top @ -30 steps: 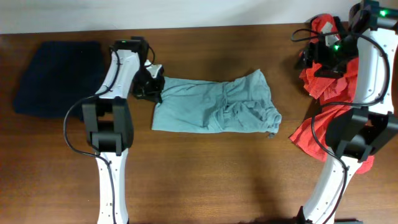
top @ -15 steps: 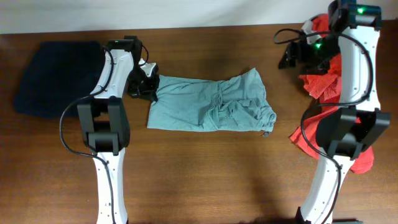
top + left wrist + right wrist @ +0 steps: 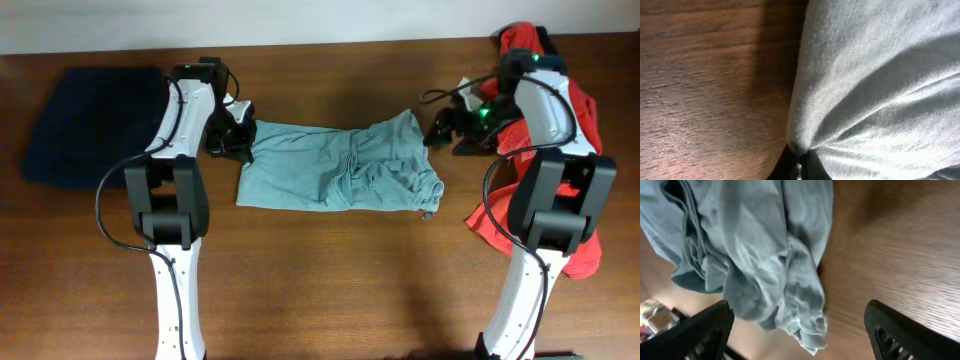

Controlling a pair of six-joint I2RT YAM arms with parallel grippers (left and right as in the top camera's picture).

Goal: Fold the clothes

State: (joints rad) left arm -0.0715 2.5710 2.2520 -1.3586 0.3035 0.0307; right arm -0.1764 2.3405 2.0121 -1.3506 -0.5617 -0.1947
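Left jaws: shut tight on a pinch of the T-shirt's [image 3: 880, 75] left edge; in the wrist view the cloth draws to a point between the dark tips
Why held so: probably an anchor, so the shirt can be pulled flat or that edge lifted over for a fold
Right jaws: spread wide, nothing between them; they hang just over the bunched right end of the T-shirt [image 3: 755, 245], with the rumpled hem lying between the two tips
Why placed so: it looks like a line-up to take the crumpled corner, the mate to the left grip
T-shirt: mid-tabletop between the two arms [image 3: 335, 165]; left half fairly smooth, right half gathered in ridges, with a small lump at the lower right corner; no neat fold shows yet, so the task seems early
Tabletop: dark wood [image 3: 330, 290], bare around the shirt
Navy garment: far left [image 3: 90, 125], flat and dark, well apart from the shirt, beyond the left arm [image 3: 185, 100]
Red shirt: heaped at the right edge [image 3: 492, 218], beside and under the right arm [image 3: 545, 110]
In the way: nothing lies between the right jaws and the hem; the red cloth sits close to that arm and could snag on a wide swing; the layers at the hem are thick, so a bite may catch more than one
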